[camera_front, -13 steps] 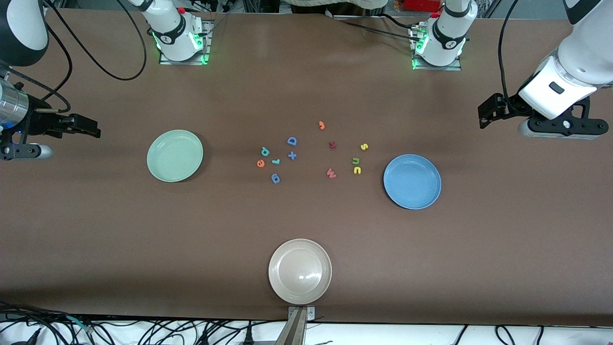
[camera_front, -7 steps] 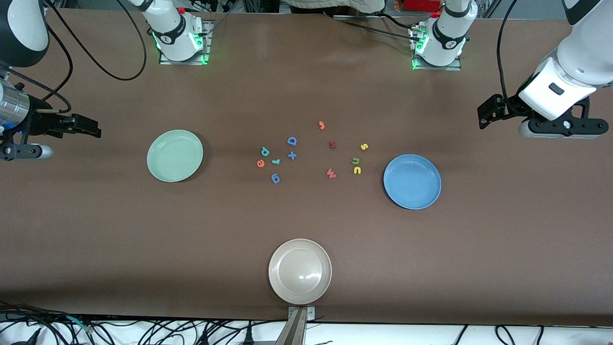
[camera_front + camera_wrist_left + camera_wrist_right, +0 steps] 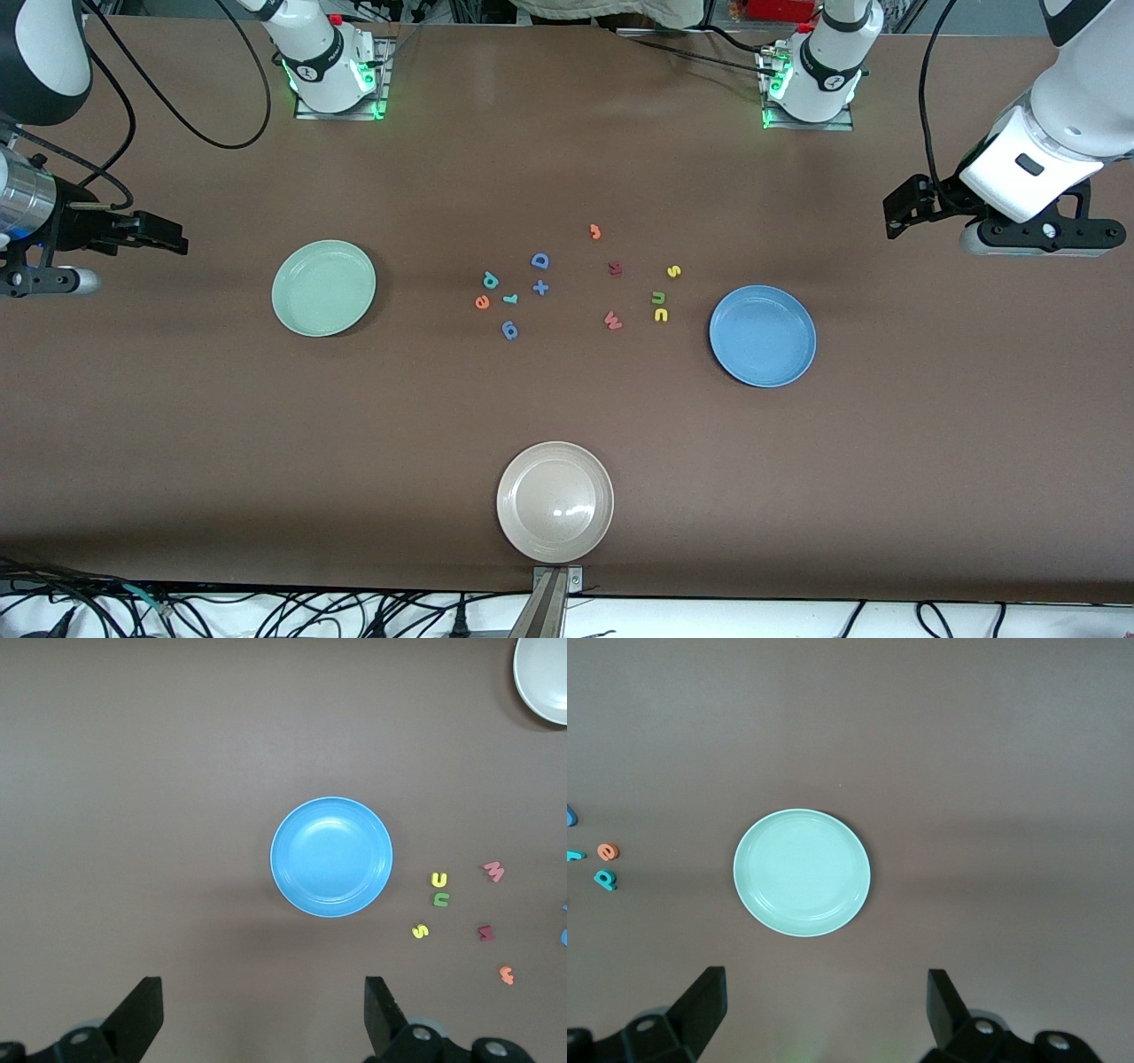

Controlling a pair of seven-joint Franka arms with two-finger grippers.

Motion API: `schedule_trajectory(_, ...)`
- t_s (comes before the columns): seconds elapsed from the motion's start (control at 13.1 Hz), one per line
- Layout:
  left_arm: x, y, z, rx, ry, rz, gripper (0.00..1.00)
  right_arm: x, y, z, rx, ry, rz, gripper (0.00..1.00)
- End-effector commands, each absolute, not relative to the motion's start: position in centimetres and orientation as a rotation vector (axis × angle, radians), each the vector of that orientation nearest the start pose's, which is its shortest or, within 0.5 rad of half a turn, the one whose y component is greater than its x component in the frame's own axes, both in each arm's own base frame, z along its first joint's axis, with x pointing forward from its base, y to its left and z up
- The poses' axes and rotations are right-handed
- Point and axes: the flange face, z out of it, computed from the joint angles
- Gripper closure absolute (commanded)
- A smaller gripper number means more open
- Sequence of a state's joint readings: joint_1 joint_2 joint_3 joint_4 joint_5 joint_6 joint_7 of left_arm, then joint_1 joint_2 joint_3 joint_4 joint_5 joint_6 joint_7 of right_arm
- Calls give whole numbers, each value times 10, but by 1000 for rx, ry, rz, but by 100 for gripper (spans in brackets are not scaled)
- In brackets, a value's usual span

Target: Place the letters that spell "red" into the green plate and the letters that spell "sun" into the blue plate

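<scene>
Foam letters are all sitting loose mid-table between the two plates — nothing sorted yet. I'm seeing the teal "r" [image 3: 510, 299], orange "e" [image 3: 482, 302] and teal-green "d" [image 3: 490, 280] clustered toward the right arm's end, near the green plate [image 3: 301, 310], which is holding nothing. Yellow "s" [image 3: 674, 271], green "n" [image 3: 658, 298] and yellow "u" [image 3: 660, 315] are lying close to the blue plate [image 3: 735, 354], which is also holding nothing.

Right gripper [image 3: 164, 237] is hanging over the table at its own end, well apart from the green plate, fingers [image 3: 700, 1005] spread wide, carrying nothing. Left gripper [image 3: 899, 213] is doing the same at its end, fingers [image 3: 142, 1014] wide apart, carrying nothing. Both arms are waiting.

I'm judging the step in hand as the first pick. How I'd be running it:
- taking one letter at a time, each arm working its own cluster
- coming straight down — "n" and "u" are lying just beside each other, so I'd be narrowing the fingers first to avoid nudging the neighbour
- steering clear of decoys: blue "D" [image 3: 539, 260], blue plus sign [image 3: 540, 287], red "w" [image 3: 612, 320], dark red letter [image 3: 615, 268]
- ignoring the beige plate [image 3: 523, 532], nearest the front camera
</scene>
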State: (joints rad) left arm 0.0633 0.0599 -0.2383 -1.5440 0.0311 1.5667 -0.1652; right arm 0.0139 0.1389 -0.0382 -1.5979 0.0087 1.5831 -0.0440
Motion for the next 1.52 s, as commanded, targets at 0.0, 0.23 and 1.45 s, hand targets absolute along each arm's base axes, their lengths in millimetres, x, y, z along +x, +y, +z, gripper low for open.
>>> schedule_trajectory(0.0, 557, -91, 607, -3105, 8, 49, 0, 586, -13, 534, -3125, -18, 254, 0)
schedule_trajectory(0.23, 556, -91, 607, -3103, 8, 58, 0, 586, -12, 534, -3124, -16, 254, 1)
schedule_trajectory(1.45, 598, -235, 438, -3229, 50, 312, 0, 588, 223, 445, -3109, 440, 344, 1)
